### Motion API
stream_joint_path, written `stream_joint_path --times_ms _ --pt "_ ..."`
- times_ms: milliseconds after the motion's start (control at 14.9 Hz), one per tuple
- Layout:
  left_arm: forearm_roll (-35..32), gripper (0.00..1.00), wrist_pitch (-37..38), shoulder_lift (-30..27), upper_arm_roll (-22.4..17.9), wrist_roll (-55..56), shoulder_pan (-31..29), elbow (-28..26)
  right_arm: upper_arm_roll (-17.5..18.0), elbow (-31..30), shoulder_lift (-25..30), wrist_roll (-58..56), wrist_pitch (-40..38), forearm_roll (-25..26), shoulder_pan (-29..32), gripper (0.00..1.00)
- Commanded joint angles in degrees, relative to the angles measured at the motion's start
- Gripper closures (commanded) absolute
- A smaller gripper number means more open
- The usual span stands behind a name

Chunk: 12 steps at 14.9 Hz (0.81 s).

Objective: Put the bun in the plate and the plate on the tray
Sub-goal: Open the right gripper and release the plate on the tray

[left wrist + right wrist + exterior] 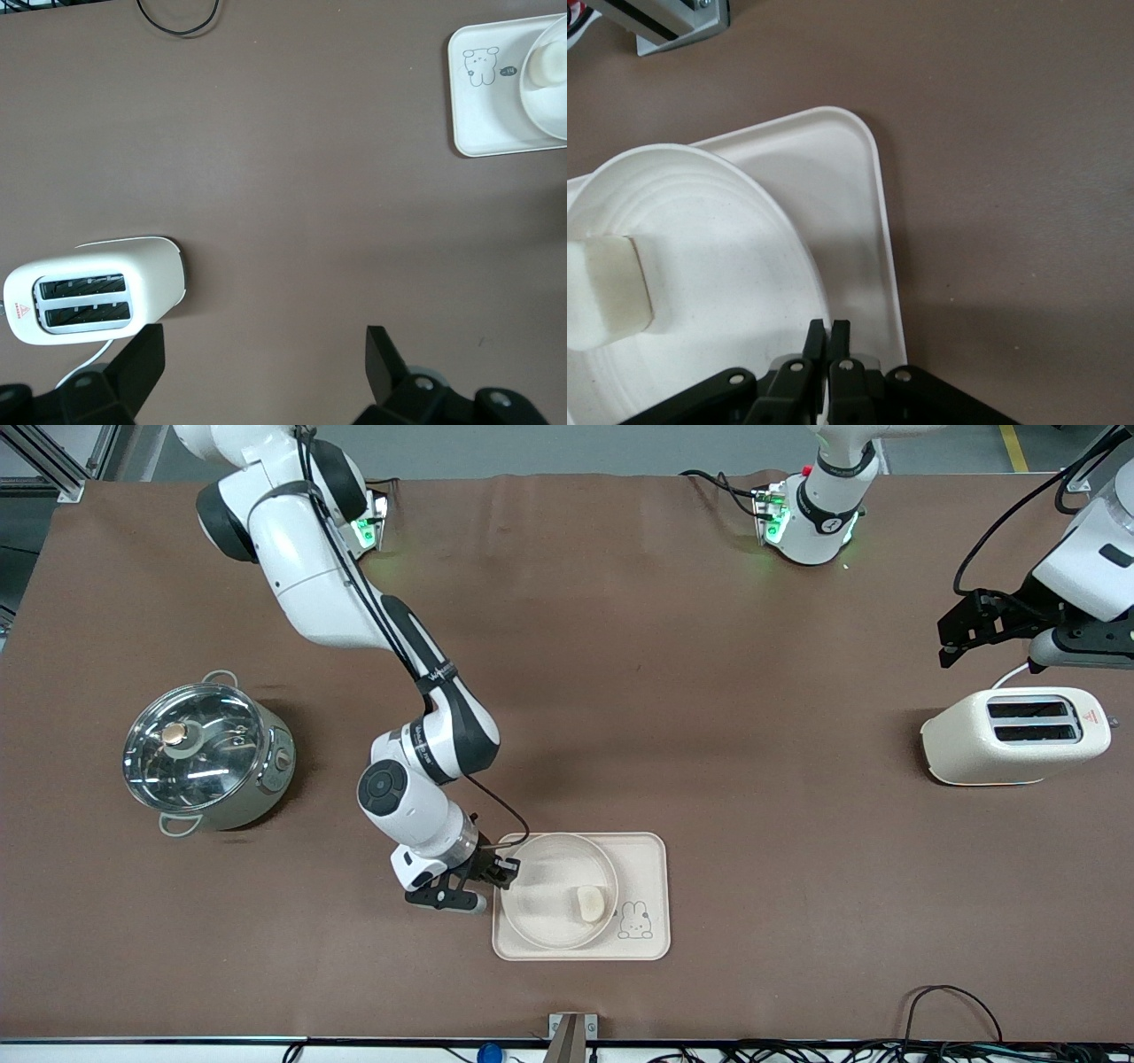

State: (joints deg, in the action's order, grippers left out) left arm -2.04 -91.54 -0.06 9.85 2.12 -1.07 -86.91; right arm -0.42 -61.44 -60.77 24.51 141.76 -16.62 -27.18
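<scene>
The round cream plate (547, 879) is held just above the cream tray (651, 852) with the bunny drawing, near the front edge of the table. The pale bun (589, 903) sits in the plate, beside the bunny. My right gripper (509, 872) is shut on the plate's rim at the tray's edge toward the right arm's end. The right wrist view shows the gripper (827, 332) pinching the plate (726, 257), with the bun (602, 292) and the tray (855, 177). My left gripper (946, 642) is open and empty above the toaster's end of the table; it also shows in the left wrist view (263, 354).
A cream toaster (1014, 735) stands at the left arm's end, under the left gripper. A steel pot (199, 757) with a glass lid stands at the right arm's end. Cables lie along the front edge (952, 1001).
</scene>
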Motion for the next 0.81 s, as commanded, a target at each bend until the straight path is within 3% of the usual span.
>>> stream_joint_path --times_ms 0,604,672,739 --pt "2.29 0.0 -0.13 -0.29 0.26 0.42 -0.42 0.25 1.13 4.75 -2.77 -0.17 -0.08 -0.6 -0.59 1.0" --pt "4.32 0.0 -0.31 0.06 -0.27 0.96 -2.18 0.34 1.04 4.14 -3.83 -1.31 -0.87 -0.69 0.28 1.0" --pt "4.41 0.0 -0.31 0.06 -0.27 0.95 -2.18 0.34 1.04 4.14 -3.74 -0.96 -0.96 -0.78 -0.33 0.98" --pt "4.32 0.0 -0.31 0.06 -0.27 0.95 -2.09 0.34 1.13 4.14 -3.57 -0.61 -0.96 -0.78 -0.24 0.86"
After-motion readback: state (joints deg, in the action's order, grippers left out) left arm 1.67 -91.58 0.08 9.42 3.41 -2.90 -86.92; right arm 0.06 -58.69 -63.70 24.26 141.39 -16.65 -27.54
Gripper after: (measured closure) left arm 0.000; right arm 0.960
